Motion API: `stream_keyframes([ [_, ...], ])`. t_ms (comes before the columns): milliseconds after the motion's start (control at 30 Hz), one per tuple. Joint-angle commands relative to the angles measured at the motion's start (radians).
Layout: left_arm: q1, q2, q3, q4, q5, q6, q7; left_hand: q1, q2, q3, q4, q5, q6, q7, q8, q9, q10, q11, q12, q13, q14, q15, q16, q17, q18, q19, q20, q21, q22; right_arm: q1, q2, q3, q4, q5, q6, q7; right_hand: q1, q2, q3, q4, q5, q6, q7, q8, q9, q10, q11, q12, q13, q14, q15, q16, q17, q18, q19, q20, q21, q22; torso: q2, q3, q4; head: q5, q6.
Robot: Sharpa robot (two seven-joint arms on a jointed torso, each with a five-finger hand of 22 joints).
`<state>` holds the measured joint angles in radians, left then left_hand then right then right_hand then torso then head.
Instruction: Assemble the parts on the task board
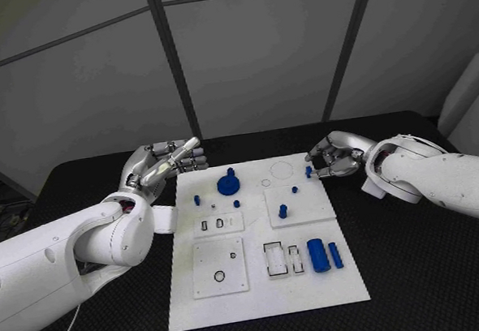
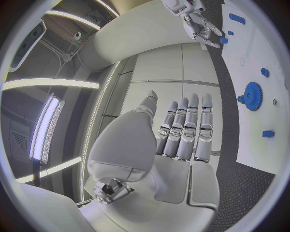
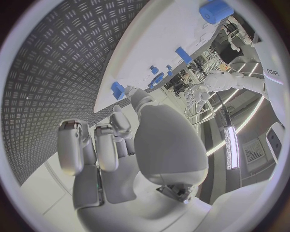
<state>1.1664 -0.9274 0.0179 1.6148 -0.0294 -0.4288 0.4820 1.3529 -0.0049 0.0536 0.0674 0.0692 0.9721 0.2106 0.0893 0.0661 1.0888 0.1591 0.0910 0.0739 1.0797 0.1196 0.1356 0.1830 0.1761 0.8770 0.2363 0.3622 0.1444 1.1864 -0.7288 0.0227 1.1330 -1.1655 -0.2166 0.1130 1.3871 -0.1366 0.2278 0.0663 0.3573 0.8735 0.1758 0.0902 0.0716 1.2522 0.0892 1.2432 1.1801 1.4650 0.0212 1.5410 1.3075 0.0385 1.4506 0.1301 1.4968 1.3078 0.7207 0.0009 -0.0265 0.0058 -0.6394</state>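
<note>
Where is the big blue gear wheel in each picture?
Head view: the gear stands on the far part of the white board, nearer the left hand.
Left wrist view: the gear shows beyond the fingertips.
Right wrist view: I cannot pick it out among the small blue pieces.
Shared landmark: the board.

head camera high above the task board (image 1: 267, 293), wrist cameras close behind each palm, all sharing it

One white board (image 1: 268, 297) lay on one black surface (image 1: 429, 273). About nine blue parts sat on it: one gear (image 1: 229, 185), two cylinders (image 1: 318, 255), several small pegs (image 1: 283, 210). Two hands: left hand (image 1: 163, 163), right hand (image 1: 337, 157).
</note>
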Motion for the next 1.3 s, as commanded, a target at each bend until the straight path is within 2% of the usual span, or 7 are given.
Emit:
stream_keyframes([
  [33,0.001,-0.001,0.001,0.001,-0.009,0.009,0.005,0.012,0.000,0.002,-0.006,-0.004,0.005,0.001,-0.006,0.000,0.003,0.000,0.001,-0.001,0.003,0.002,-0.002,0.001,0.007,-0.008,-0.001,-0.003,-0.001,0.000,0.005,0.000,-0.004,-0.015,0.015,0.001,0.006,0.009,-0.006,0.002,0.002,0.012,-0.001,0.008,0.002,0.005,-0.001,0.008,0.003,0.090,-0.005,-0.001,0.202,-0.002,-0.001,-0.002,-0.002,0.120,0.000,0.0001,-0.0004,-0.001,0.000],
  [433,0.001,-0.002,0.001,0.001,-0.009,0.007,0.005,0.012,0.001,0.002,-0.006,-0.004,0.005,0.001,-0.007,0.000,0.002,0.001,0.000,-0.001,0.003,0.002,-0.002,0.002,0.007,-0.009,-0.001,-0.004,-0.001,-0.010,0.023,0.000,-0.018,-0.033,0.024,-0.006,0.006,0.021,-0.006,0.005,0.002,0.055,-0.001,0.033,0.008,0.020,-0.002,0.022,0.018,0.089,-0.006,-0.004,0.199,-0.005,0.007,-0.003,0.002,0.129,0.000,0.0007,-0.0005,0.003,-0.003],
  [1300,0.001,-0.003,0.001,0.000,-0.009,0.008,0.003,0.011,0.003,0.002,-0.006,-0.004,0.005,0.002,-0.008,0.000,0.001,0.002,-0.002,-0.001,0.002,0.003,-0.003,0.002,0.007,-0.009,-0.001,-0.004,-0.002,-0.015,0.032,0.000,-0.032,-0.037,0.000,-0.015,0.005,0.037,0.001,0.011,0.005,0.076,-0.005,0.043,0.008,0.033,-0.005,0.034,0.031,0.091,-0.008,-0.001,0.204,-0.008,0.018,-0.005,0.009,0.142,0.000,0.0013,-0.0007,0.004,-0.004],
])
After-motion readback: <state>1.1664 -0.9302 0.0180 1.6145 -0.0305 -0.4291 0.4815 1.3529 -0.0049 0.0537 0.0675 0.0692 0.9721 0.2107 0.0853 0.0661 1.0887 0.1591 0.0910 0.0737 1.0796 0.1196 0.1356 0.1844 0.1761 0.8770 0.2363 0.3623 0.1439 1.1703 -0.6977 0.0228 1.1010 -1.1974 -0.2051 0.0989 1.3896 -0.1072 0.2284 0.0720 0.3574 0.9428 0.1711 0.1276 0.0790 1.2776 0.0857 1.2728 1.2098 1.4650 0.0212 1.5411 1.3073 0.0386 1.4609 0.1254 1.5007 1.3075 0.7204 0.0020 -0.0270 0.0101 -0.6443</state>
